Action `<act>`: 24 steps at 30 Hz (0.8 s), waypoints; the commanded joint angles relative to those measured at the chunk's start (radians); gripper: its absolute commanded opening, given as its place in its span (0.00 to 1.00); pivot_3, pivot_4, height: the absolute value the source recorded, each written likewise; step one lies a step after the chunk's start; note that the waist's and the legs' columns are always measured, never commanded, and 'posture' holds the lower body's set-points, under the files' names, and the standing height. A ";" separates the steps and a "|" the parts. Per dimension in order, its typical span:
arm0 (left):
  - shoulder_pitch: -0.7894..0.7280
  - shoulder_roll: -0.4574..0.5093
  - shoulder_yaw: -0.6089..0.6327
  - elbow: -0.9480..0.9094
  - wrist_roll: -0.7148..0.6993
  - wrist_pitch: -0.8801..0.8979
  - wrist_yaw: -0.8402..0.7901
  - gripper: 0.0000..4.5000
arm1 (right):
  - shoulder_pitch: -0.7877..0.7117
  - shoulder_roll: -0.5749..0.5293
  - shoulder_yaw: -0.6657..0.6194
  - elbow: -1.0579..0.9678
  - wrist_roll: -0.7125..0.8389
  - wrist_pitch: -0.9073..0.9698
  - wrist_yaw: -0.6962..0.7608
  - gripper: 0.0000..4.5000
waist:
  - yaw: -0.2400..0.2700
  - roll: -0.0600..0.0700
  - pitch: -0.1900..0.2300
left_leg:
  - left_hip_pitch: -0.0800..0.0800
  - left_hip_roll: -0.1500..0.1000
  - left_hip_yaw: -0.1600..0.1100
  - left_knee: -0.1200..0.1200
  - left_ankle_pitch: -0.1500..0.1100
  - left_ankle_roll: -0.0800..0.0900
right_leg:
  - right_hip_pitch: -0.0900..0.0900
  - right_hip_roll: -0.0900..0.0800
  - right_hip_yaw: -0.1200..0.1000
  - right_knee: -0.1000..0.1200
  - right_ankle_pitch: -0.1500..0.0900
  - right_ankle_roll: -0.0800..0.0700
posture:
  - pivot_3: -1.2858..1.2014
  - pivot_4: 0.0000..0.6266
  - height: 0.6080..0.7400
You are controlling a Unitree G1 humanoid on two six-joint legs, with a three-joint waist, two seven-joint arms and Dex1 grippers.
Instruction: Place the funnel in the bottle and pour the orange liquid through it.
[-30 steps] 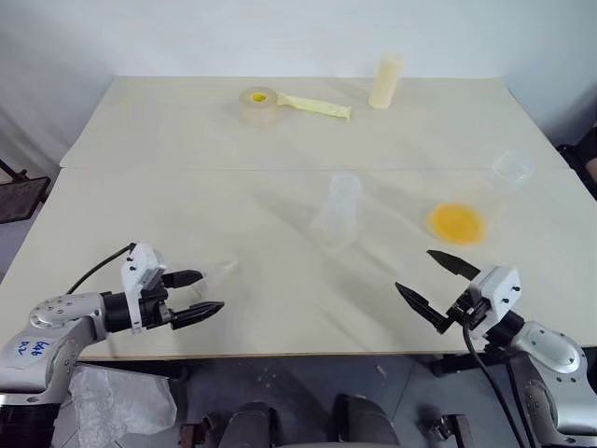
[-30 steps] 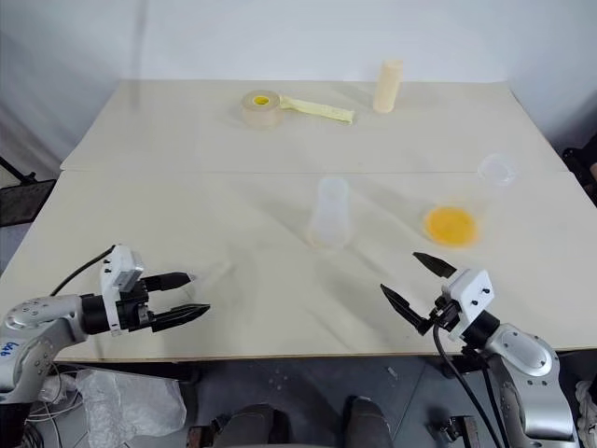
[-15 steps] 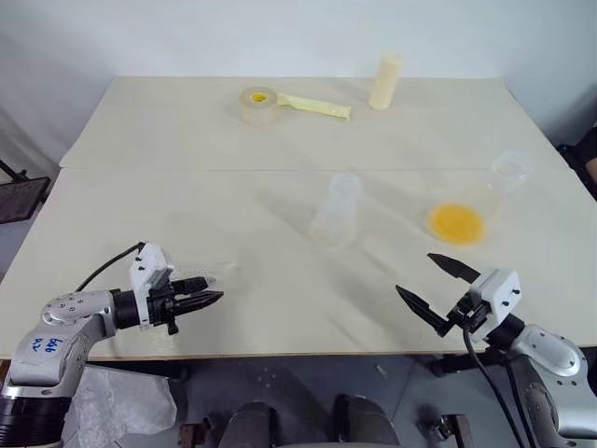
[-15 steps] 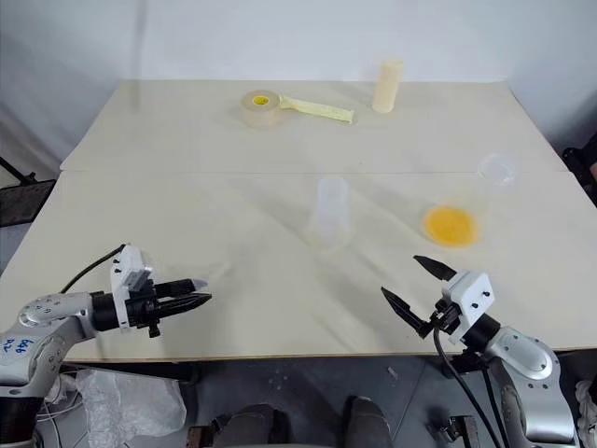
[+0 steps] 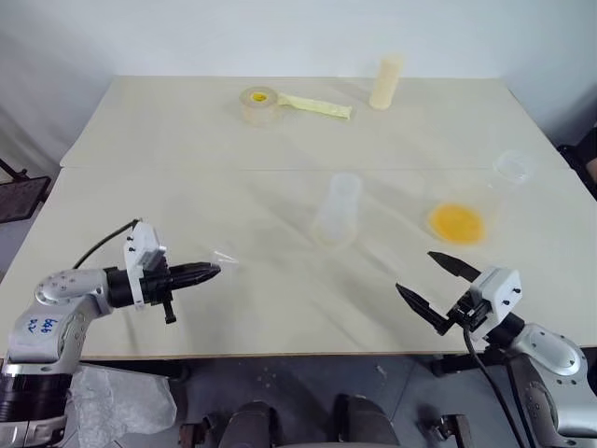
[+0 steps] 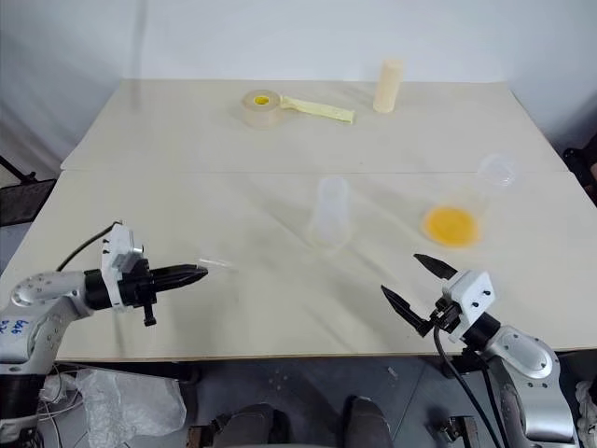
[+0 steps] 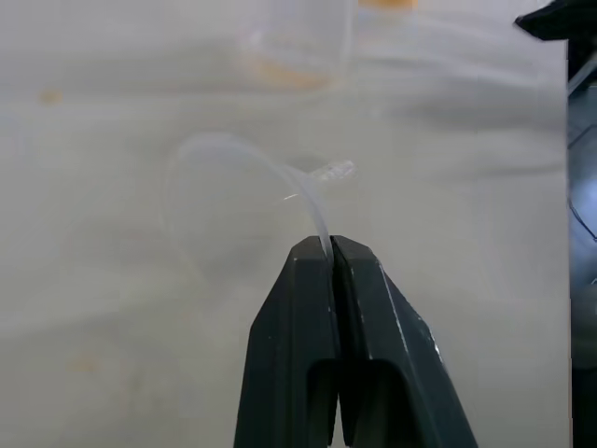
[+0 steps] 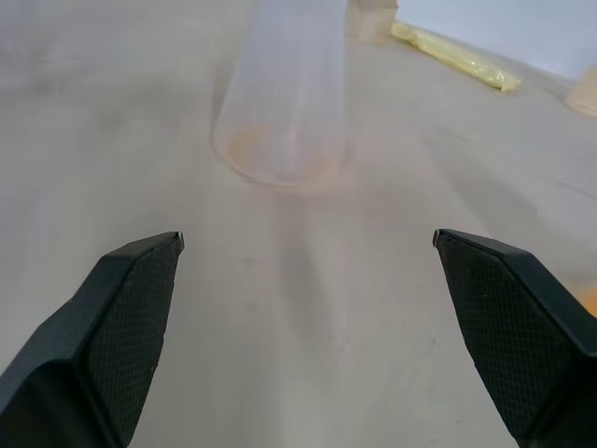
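The left gripper (image 5: 213, 272) sits at the lower left of the head views, over the near edge of the pale table (image 5: 187, 140), with its two black fingers (image 7: 308, 299) pressed together on the thin rim of the funnel (image 7: 233, 187). In the left wrist view the clear cone curves away from the fingertips, with its short stem (image 7: 331, 173) poking out to one side (the plastic is nearly see-through, so its far edge fades into the tabletop). In the left eye view the funnel shows as a faint glint just past the fingertips (image 5: 224, 257).

The right gripper (image 5: 437, 291) is at the lower right of the frame, its fingers (image 8: 121, 308) spread wide with nothing between them. In the right wrist view they frame the bottle (image 8: 289, 93).

The frosted bottle (image 5: 340, 207) stands upright near the middle of the table, well apart from both grippers. To its right lies the orange liquid (image 5: 456, 222), a shallow round pool in the base of a clear conical flask (image 5: 508, 170) whose neck leans toward the right edge of the frame.

At the top of the frame, on the far part of the table, a tape roll (image 5: 258, 105) with a yellow core lies beside a yellow strip (image 5: 317, 106), and a cream cylinder (image 5: 386, 81) stands upright to their right.
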 commanded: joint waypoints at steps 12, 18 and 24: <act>-0.634 -0.117 -0.174 0.526 0.169 -0.445 -0.207 0.01 | -0.074 -0.027 -0.022 -0.175 0.155 0.123 -0.019 1.00 | 0.004 -0.001 0.000 | -0.003 -0.001 0.004 0.003 0.000 0.000 | 0.000 0.001 -0.006 0.000 0.000 0.000 | 0.52 0.24 1.00; -0.924 -0.240 -0.238 0.870 0.278 -0.677 -0.251 0.01 | -0.131 -0.017 -0.018 -0.222 0.155 0.149 -0.070 1.00 | -0.003 -0.001 0.000 | -0.004 -0.001 0.004 0.003 0.000 0.000 | 0.000 0.001 -0.009 -0.001 0.000 0.000 | 0.52 0.24 1.00; -1.092 -0.322 -0.264 1.097 0.350 -0.875 -0.313 0.01 | -0.132 -0.020 -0.013 -0.278 0.152 0.182 -0.108 1.00 | -0.003 -0.002 0.001 | -0.007 -0.001 0.004 0.002 0.000 0.000 | -0.002 0.000 -0.012 -0.001 0.000 0.000 | 0.52 0.24 1.00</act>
